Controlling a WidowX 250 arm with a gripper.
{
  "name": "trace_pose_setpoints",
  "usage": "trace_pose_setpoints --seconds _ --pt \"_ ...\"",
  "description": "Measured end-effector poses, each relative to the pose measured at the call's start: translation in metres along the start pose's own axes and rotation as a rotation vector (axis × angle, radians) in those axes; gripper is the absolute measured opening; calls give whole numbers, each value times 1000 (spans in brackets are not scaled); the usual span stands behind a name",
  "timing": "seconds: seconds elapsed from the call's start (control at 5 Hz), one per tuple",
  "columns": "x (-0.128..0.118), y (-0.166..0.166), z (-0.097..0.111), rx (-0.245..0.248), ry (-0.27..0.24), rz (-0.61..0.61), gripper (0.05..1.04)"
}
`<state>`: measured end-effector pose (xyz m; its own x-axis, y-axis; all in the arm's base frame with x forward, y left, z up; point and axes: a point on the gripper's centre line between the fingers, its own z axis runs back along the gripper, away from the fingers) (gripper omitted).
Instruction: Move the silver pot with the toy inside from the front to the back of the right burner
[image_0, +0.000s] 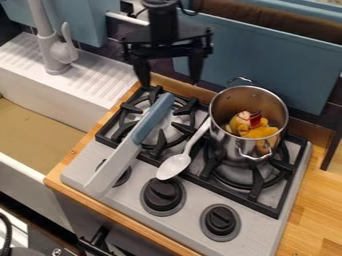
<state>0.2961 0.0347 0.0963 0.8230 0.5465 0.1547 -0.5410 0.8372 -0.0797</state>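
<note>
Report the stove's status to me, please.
Gripper open, empty, above stove. Blue-handled knife lying across it. White spoon alongside; steel pot nearby holds yellow toy.

I'm seeing a white faucet (52, 55) standing left of the end effector (168, 81) in my view, beside a ridged drainboard (100, 82) and sink (30, 182). Blue panels (267, 65) are showing behind it; black knobs (163, 195) and wooden bench (312, 200) are lying below.

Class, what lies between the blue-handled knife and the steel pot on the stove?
In the camera view, a white spoon lies between the knife and the pot, bowl toward the knobs.
</note>
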Motion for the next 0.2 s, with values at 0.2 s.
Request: trace_pose_setpoints --seconds 0.2 --pt "12 15 -8 2 -15 25 999"
